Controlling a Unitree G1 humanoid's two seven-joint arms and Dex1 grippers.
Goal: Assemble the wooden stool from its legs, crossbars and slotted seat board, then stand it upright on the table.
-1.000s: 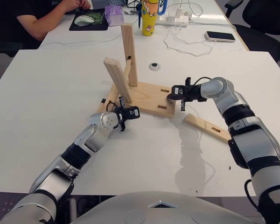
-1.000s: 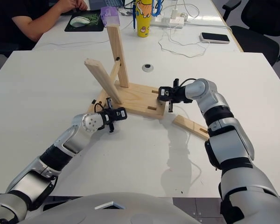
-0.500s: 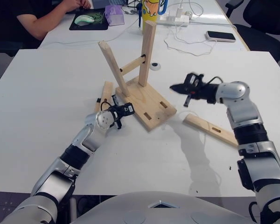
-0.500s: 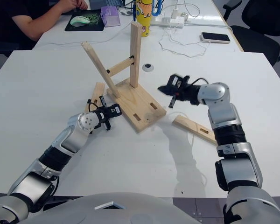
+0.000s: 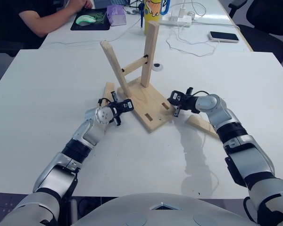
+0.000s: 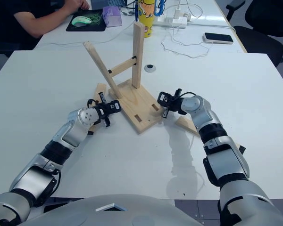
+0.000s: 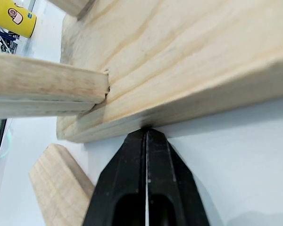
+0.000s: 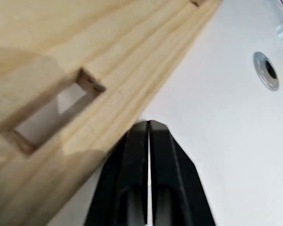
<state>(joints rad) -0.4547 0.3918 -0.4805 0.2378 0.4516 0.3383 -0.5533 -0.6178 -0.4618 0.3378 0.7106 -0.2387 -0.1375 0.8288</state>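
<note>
White surface (image 5: 47,94) with a cable grommet (image 5: 156,67). Adjoining desk behind: yellow cup (image 5: 151,19), power strip (image 5: 177,20), phone (image 5: 223,36), dark mouse pad (image 5: 87,21). Black office chair (image 5: 269,19) at far right.

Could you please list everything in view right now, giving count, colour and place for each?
table: one, white, under everything.
seat board: one, pale wood, flat at table centre.
fitted legs: two, pale wood, standing up from the board.
crossbar: one, pale wood, joining those legs.
left loose piece: one, pale wood, left of the board.
right loose piece: one, pale wood, right of the board.
yellow cup: one, far edge.
phone: one, dark, far right.
purple box: one, far left.
left gripper: shut, black, at the board's left edge.
right gripper: shut, black, at its right edge.
</note>
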